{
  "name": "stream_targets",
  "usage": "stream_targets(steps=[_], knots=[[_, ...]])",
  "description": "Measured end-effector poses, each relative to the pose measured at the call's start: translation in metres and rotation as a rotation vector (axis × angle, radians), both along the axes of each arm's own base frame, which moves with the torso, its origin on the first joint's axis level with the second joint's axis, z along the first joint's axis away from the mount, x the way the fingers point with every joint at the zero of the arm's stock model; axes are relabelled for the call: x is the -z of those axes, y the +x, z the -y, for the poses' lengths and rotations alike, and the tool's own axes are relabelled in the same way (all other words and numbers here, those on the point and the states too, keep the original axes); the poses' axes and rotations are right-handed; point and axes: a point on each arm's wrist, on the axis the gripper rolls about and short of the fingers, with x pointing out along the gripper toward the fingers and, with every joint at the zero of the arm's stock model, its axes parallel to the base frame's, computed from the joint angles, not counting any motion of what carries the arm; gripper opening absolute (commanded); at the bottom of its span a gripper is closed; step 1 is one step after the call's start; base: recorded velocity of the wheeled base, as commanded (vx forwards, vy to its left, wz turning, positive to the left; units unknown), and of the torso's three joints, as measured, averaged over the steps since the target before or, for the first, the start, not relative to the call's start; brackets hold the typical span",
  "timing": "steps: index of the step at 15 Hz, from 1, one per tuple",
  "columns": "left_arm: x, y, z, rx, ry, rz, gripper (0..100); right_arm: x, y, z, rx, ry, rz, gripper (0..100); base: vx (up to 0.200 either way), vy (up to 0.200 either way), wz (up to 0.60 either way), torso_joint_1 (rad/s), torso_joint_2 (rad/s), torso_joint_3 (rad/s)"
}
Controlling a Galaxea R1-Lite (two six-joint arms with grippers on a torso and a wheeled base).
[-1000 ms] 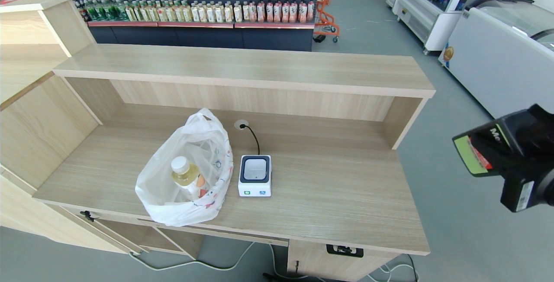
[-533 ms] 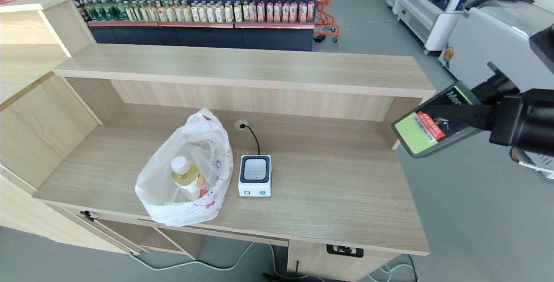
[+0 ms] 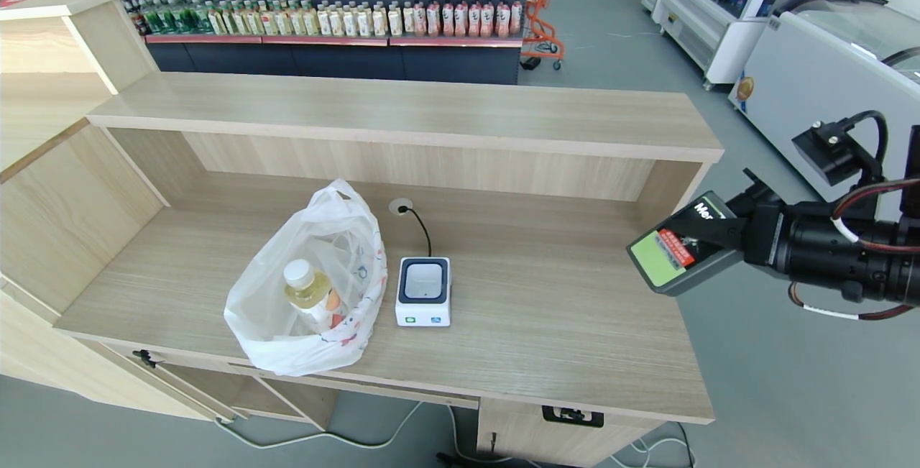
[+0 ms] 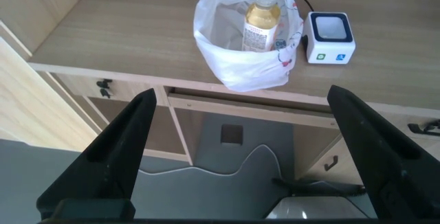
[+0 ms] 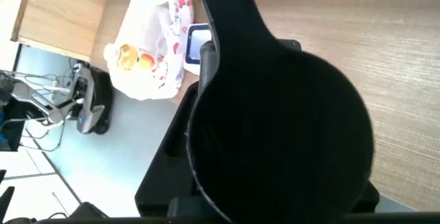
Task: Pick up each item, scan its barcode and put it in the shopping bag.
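Right, the wooden counter (image 3: 546, 338) is the biggest thing I see, and it carries the white scanner (image 3: 424, 290), which I use as my landmark. The white shopping bag (image 3: 309, 310) stands open just beside the scanner, on its left.

My left claw (image 4: 240, 155) hangs off the counter's front edge, on the near side of the scanner. Its 2 fingers (image 4: 103, 162) are spread wide with nothing between them.

My right claw (image 3: 726, 234) is in the air well to the right of the scanner, about level with the counter's right end. It is clamped on 1 dark box (image 3: 679, 252) with a green and red label, and the box's labelled end is tilted toward the scanner.

1 bottle (image 3: 305, 285) of yellowish drink with a pale cap stands upright inside the bag, left of the scanner. A black cable (image 3: 424, 231) runs from the scanner's far side to a round port in the counter.
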Motion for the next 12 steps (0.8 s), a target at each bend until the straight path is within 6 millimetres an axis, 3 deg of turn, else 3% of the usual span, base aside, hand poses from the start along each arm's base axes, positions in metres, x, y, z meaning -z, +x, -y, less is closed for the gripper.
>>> stream_targets(steps=[5,12], knots=[[0.0001,0.0,0.0,0.0,0.001,0.0,100,0.0044,-0.0074,0.0005,-0.006,-0.005,-0.011,0,0.0,0.0,0.0,0.0,0.0,0.0],[0.0001,0.0,0.0,0.001,0.001,0.0,100,0.004,-0.0091,-0.006,-0.035,-0.024,0.005,0,0.0,0.2,0.0,0.004,0.0,0.0]])
